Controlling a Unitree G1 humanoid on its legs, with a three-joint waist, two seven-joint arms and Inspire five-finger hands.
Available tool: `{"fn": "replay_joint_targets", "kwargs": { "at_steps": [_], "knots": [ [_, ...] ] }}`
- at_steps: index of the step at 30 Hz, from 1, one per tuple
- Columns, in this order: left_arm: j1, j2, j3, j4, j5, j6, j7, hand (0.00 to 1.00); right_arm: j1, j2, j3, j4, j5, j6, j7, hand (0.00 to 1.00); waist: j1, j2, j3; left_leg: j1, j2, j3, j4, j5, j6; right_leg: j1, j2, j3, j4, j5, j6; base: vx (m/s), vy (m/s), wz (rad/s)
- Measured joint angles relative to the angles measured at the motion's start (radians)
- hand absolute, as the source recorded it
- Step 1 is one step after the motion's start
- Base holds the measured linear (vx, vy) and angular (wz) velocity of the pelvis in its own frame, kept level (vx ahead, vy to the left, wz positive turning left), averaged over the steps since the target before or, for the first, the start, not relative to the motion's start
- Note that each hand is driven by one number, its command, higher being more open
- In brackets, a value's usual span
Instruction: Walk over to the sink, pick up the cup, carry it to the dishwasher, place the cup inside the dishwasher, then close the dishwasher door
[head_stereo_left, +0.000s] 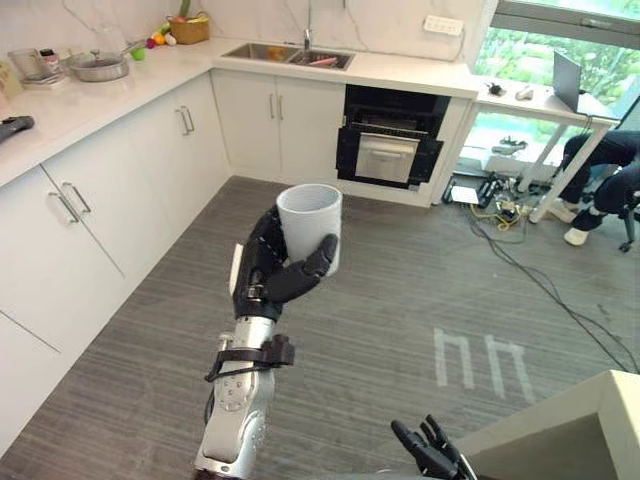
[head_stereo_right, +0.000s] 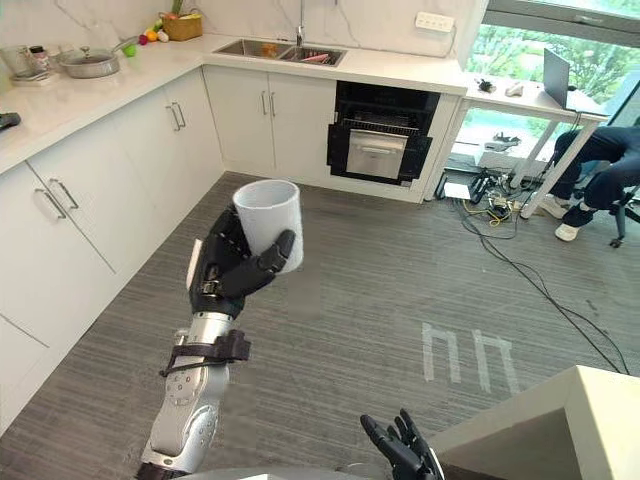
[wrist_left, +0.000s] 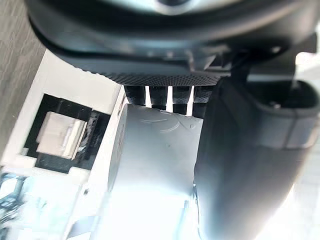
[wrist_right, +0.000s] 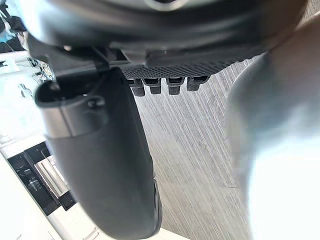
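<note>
Cup (head_stereo_left: 309, 215), white cylinder, in left hand (head_stereo_left: 266, 268).

Pale stone counter (head_stereo_left: 70, 105) runs in an L over white cabinets. On it: a steel lidded pan (head_stereo_left: 98, 66), a clear glass jar (head_stereo_left: 28, 62) just beside the pan, a green fruit (head_stereo_left: 138, 52), a woven basket (head_stereo_left: 190, 28) in the corner and a dark flat object (head_stereo_left: 14, 125) at the near end. A steel double sink (head_stereo_left: 288, 53) is set into the top. Grey plank floor (head_stereo_left: 400, 290) carries white tape marks (head_stereo_left: 480, 358) and a tangle of cables (head_stereo_left: 500, 212).
</note>
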Motion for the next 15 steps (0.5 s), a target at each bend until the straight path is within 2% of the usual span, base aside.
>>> {"fn": "replay_joint_targets", "kwargs": {
  "at_steps": [2,4,7,9,10,11,12,13,14,15],
  "knots": [
    [-0.004,-0.008,0.028,0.037,-0.030,-0.037,0.025,0.00,-0.005,-0.009,-0.009,0.050,-0.025,-0.006,0.013,1.00,0.002,0.002,-0.003,0.036,-0.004,-0.013,-0.074,0.035,-0.007,0.068,0.005,-0.032,-0.086,0.037,-0.002,0.08,-0.054,0.45],
    [0.010,0.001,0.090,0.076,-0.073,-0.051,0.064,0.00,-0.033,-0.026,-0.026,0.121,-0.063,-0.003,0.029,1.00,0.008,0.004,-0.001,0.087,-0.011,-0.029,-0.150,0.073,-0.012,0.105,0.010,-0.045,-0.113,0.041,-0.004,0.06,-0.032,0.28],
    [0.054,0.005,0.160,0.082,-0.104,-0.052,0.087,0.00,-0.055,-0.041,-0.025,0.147,-0.077,-0.001,0.042,1.00,0.013,0.003,0.011,0.068,-0.006,-0.041,-0.094,0.059,-0.018,0.113,0.012,-0.046,-0.112,0.024,0.000,-0.01,-0.029,0.06],
    [0.087,0.008,0.183,0.072,-0.104,-0.055,0.104,0.00,-0.070,-0.058,-0.017,0.146,-0.080,0.000,0.055,1.00,0.041,0.016,0.069,-0.013,0.033,-0.026,0.137,-0.015,-0.025,0.114,0.023,-0.041,-0.064,-0.020,-0.016,-0.09,-0.004,0.02],
    [0.095,0.007,0.182,0.067,-0.104,-0.055,0.107,0.00,-0.073,-0.062,-0.010,0.146,-0.081,0.000,0.055,1.00,0.048,0.016,0.083,-0.057,0.048,-0.011,0.234,-0.018,-0.021,0.117,0.021,-0.042,-0.049,-0.026,-0.016,-0.05,0.016,0.12],
    [0.115,-0.003,0.176,0.055,-0.104,-0.056,0.108,0.00,-0.071,-0.077,0.009,0.139,-0.089,0.000,0.059,1.00,0.054,0.023,0.095,-0.143,0.088,0.012,0.399,-0.002,0.004,0.119,0.022,-0.056,-0.035,-0.034,-0.018,0.00,0.038,0.33],
    [0.127,-0.012,0.173,0.052,-0.104,-0.056,0.106,0.00,-0.067,-0.089,0.020,0.134,-0.097,0.000,0.058,1.00,0.053,0.031,0.103,-0.188,0.109,0.017,0.489,0.020,0.019,0.131,0.017,-0.076,-0.031,-0.043,-0.021,0.04,0.058,0.47],
    [0.128,-0.013,0.171,0.052,-0.104,-0.056,0.103,0.00,-0.069,-0.090,0.018,0.130,-0.097,-0.001,0.058,1.00,0.052,0.021,0.112,-0.203,0.113,0.019,0.523,0.006,0.024,0.140,0.010,-0.087,-0.030,-0.048,-0.024,0.05,0.113,0.57],
    [0.128,-0.014,0.172,0.051,-0.104,-0.056,0.088,0.00,-0.080,-0.097,0.018,0.119,-0.097,-0.001,0.058,1.00,0.053,0.025,0.130,-0.217,0.108,0.035,0.514,-0.045,0.027,0.154,-0.006,-0.101,-0.024,-0.057,-0.024,0.05,0.136,0.52],
    [0.127,-0.014,0.175,0.051,-0.104,-0.057,0.076,0.00,-0.101,-0.108,0.017,0.108,-0.095,-0.004,0.058,1.00,0.051,0.023,0.146,-0.246,0.080,0.044,0.450,-0.078,0.027,0.159,-0.036,-0.115,-0.021,-0.062,-0.018,0.05,0.148,0.48]
  ]
}}
